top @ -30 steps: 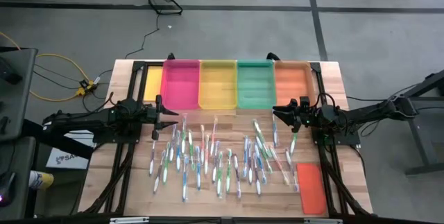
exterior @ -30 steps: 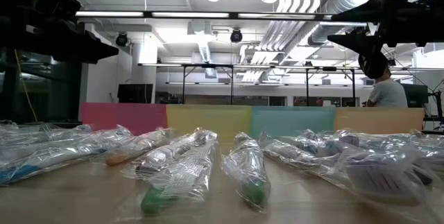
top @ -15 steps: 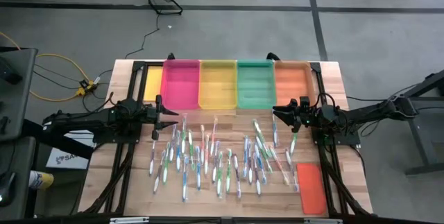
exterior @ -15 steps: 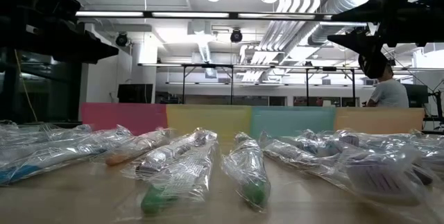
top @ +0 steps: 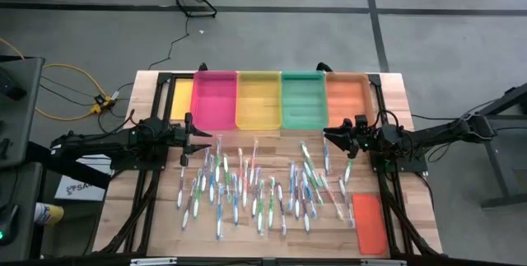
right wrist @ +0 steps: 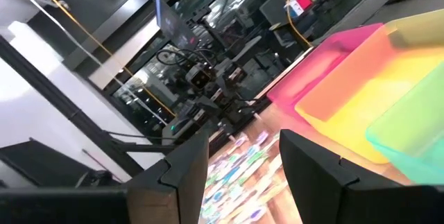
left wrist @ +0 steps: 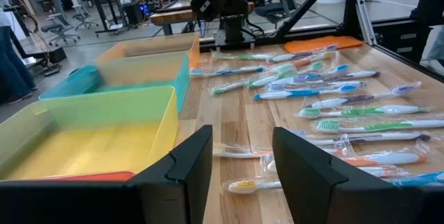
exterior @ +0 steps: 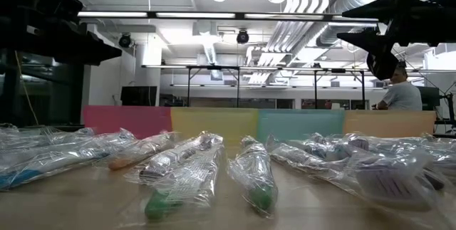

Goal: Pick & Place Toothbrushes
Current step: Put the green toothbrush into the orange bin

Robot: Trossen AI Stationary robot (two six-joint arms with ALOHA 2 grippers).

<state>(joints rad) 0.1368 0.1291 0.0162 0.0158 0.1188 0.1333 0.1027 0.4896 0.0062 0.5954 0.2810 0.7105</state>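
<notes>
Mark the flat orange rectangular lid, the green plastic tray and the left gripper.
flat orange rectangular lid (top: 369, 222): high view, middle of its top face.
green plastic tray (top: 302, 101): high view, bare floor.
left gripper (top: 206, 141): high view, between its fingertips.

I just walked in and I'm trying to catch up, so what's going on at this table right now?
Two robot arms are set to sort toothbrushes, which lie scattered in clear wrappers across the wooden table. Behind them stand four trays in a row: pink, yellow, green and orange, all apparently empty. The left pincer and the right pincer hover open and empty at either side, between trays and pile. A flat orange lid lies near the front right corner.
</notes>
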